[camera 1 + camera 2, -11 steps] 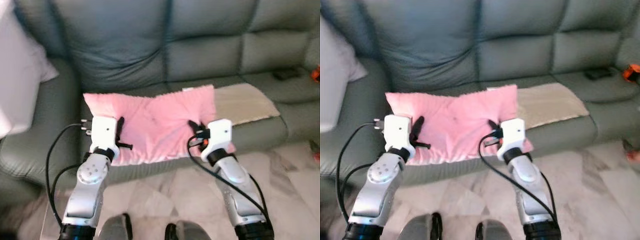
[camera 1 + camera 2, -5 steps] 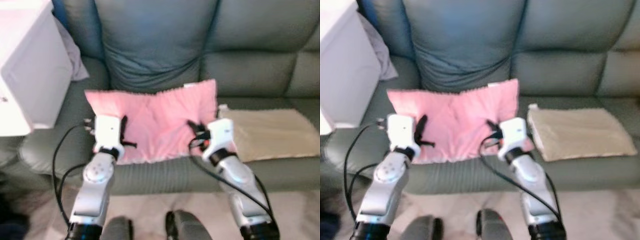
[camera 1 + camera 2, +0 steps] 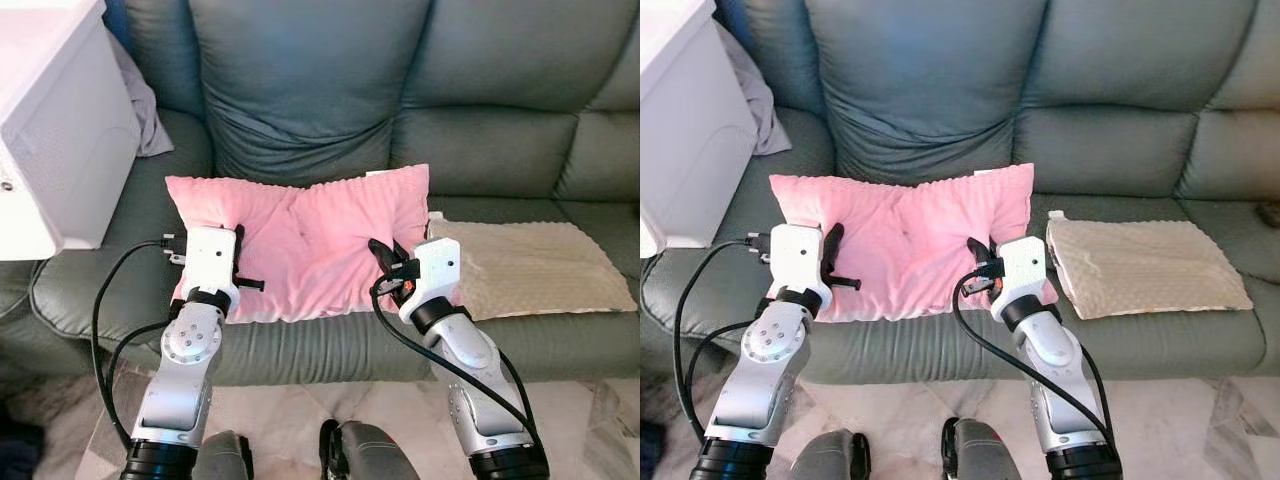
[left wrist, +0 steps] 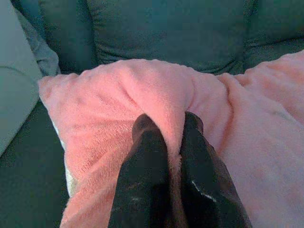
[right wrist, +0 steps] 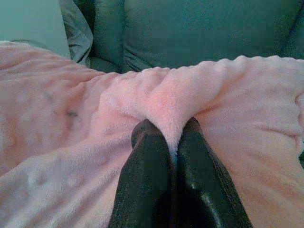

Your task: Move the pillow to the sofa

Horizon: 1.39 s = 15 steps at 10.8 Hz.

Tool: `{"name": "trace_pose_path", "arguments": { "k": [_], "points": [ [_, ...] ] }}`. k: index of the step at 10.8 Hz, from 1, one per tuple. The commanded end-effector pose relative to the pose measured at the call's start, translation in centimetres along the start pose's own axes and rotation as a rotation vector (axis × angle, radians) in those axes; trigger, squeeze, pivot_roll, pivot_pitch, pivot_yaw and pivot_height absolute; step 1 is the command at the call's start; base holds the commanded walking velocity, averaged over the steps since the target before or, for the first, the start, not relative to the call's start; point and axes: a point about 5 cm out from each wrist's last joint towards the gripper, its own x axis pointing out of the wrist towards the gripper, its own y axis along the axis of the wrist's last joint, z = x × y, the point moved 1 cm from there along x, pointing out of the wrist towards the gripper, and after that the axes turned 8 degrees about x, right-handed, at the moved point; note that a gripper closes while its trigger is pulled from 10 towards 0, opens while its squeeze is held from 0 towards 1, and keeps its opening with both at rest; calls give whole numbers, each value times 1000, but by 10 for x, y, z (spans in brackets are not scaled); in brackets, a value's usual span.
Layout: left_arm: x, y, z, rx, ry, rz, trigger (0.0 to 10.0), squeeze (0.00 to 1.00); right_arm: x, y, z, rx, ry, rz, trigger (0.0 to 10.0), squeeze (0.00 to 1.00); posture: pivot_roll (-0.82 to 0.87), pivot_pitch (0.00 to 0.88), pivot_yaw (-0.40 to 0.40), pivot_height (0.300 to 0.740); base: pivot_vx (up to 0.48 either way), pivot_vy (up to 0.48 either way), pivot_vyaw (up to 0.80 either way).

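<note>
A fluffy pink pillow hangs in the air before the seat of the grey-green sofa, held at both ends. My left gripper is shut on a fold of the pillow near its left edge, and the fabric bunches between the black fingers. My right gripper is shut on a fold of the pillow near its right edge, pinched between the fingers.
A beige cushion lies on the seat just right of the pillow. A white box-like unit stands at the left over the sofa arm, with a grey cloth behind it. Marble floor runs along the sofa front.
The camera has steadied and shifted; the sofa now sits squarely ahead. The pillow stays in both grippers, held in the air.
</note>
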Motion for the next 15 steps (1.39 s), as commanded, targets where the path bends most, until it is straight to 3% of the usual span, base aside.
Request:
{"name": "trace_pose_path", "arguments": {
  "k": [1,3,4,6,7,9,15],
  "points": [
    [-1,-2,-1,17,10,11,10000,0,-1,6,3,-1,-13,30,10000,0,-46,138,-75,740,0,0,0],
    [-7,-9,-5,116,21,32,10000,0,-1,7,2,-24,-7,35,10000,0,-42,138,-74,740,0,0,631],
    [-9,-16,-8,30,37,-2,10000,0,-1,5,2,-21,-13,30,10000,0,-40,138,-73,740,0,0,788],
    [-14,-22,-12,51,31,-7,10000,0,-4,3,4,-13,-47,27,10000,0,-38,147,-72,740,0,0,691],
    [-19,-28,-11,27,29,-40,10000,0,-7,3,13,-4,-121,31,10000,0,-38,159,-72,740,0,0,0],
    [-26,-27,-5,27,-26,-16,10000,0,-15,2,25,7,-213,35,10000,0,-37,171,-70,740,0,0,0],
    [-18,-18,2,-3,-88,14,10000,0,-11,4,25,23,-225,47,10000,0,-36,166,-69,740,0,0,0]
  ]
}}
